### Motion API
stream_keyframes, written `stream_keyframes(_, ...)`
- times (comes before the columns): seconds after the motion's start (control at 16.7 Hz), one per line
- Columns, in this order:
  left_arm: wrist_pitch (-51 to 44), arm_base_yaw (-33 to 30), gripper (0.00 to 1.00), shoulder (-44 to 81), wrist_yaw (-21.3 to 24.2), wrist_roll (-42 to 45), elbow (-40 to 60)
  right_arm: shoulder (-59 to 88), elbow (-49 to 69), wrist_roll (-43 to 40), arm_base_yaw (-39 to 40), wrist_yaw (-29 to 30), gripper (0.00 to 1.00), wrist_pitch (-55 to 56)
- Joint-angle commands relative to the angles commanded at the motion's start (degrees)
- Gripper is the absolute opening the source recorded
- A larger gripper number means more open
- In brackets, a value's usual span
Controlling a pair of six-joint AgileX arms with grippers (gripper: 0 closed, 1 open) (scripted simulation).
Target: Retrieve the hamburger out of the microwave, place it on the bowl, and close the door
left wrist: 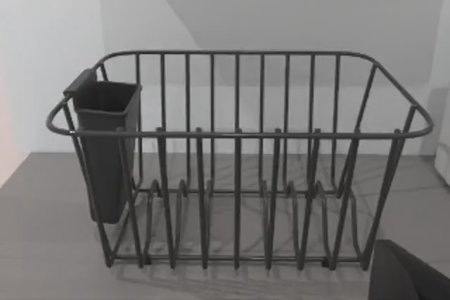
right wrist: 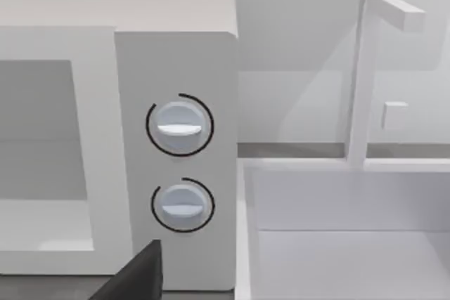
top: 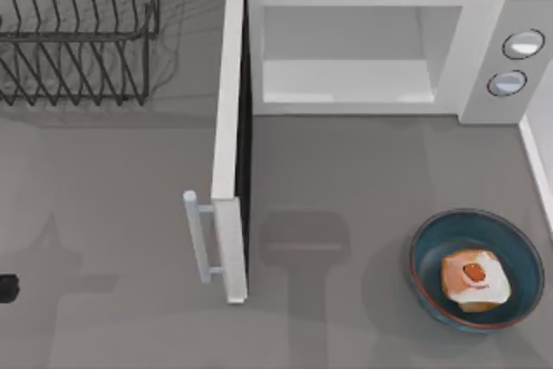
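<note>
Hamburger (top: 474, 279) rests in bowl (top: 429, 245) at four o'clock; door (top: 229, 127) stands open, awaiting closing; both grippers' states cannot be told.

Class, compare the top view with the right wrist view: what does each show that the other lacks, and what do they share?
Top view alone: the hamburger lying in the bowl, the door swung open, and a wire rack.
Right wrist view alone: a white sink with a faucet beside the microwave.
Both: the microwave, its pale cavity and two knobs.
</note>
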Motion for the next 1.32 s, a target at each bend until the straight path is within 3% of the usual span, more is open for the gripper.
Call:
stream_keyframes(0.42, -3.2, -4.2, 0.00, 9.7, -2.3, -4.1, 6.4, 0.0, 0.0, 0.0, 0.0, 0.0, 1.00, 0.0)
stream_keyframes(1.02, -12.8, -18.8, 0.00, 58.1, -9.6, -19.4, 29.5, 0.0, 0.0, 0.0, 0.0, 0.0, 1.00, 0.0)
stream_keyframes(1.32, -14.5, -22.2, 0.00, 70.2, -11.0, -23.7, 35.4, 0.0, 0.0, 0.0, 0.0, 0.0, 1.00, 0.0)
